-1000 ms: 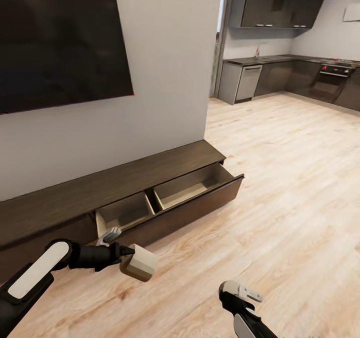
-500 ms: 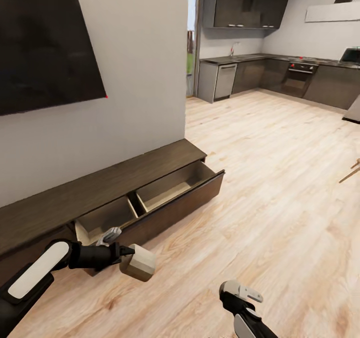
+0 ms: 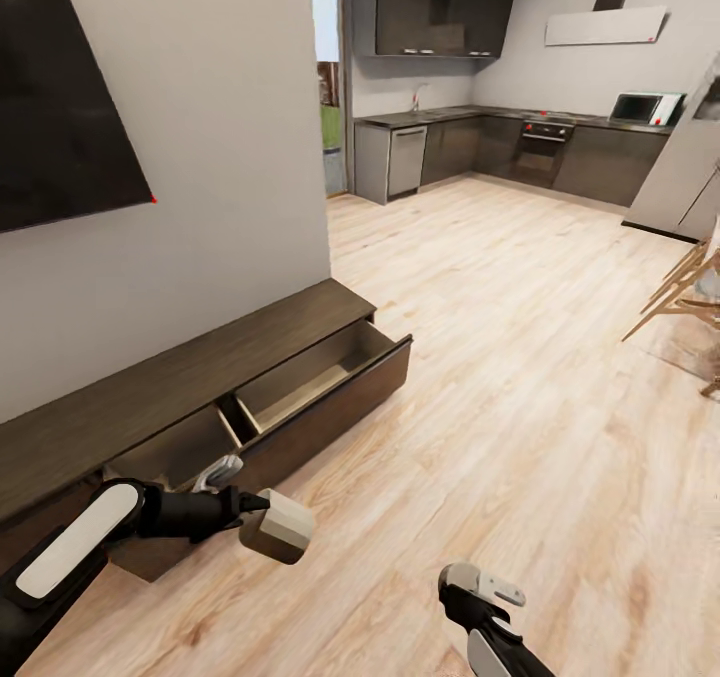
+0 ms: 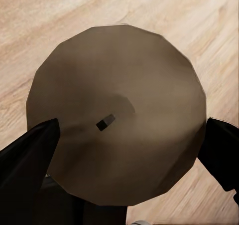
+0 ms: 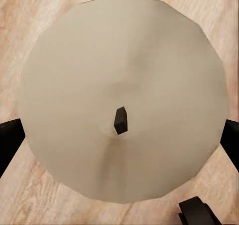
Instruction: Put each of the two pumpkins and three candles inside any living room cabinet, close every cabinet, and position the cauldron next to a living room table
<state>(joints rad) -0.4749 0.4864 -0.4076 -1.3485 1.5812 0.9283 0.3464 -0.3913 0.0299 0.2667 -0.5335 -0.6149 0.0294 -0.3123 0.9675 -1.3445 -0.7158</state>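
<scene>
My left gripper [image 3: 262, 523] is shut on a beige candle [image 3: 285, 529] and holds it low over the floor, just in front of the cabinet [image 3: 180, 382]. In the left wrist view the candle's round top and dark wick [image 4: 104, 122] sit between the black fingers [image 4: 27, 157]. A second, paler candle [image 5: 119, 95] is clamped between the right gripper's fingers [image 5: 10, 140]. My right gripper [image 3: 480, 589] hangs at the bottom edge of the head view. The cabinet's long drawer [image 3: 320, 382] stands pulled out, and both its compartments look bare. The pumpkins and the cauldron are out of view.
A black TV [image 3: 60, 127] hangs on the wall above the cabinet. Wood floor [image 3: 520, 397] stretches right toward a dark kitchen [image 3: 480, 147]. Wooden chair legs [image 3: 685, 292] and a grey panel [image 3: 680, 182] stand at the right edge.
The head view has swung to the right, so the cabinet and TV sit further left in the picture and more kitchen shows. Both arms and their candles keep their places in the picture.
</scene>
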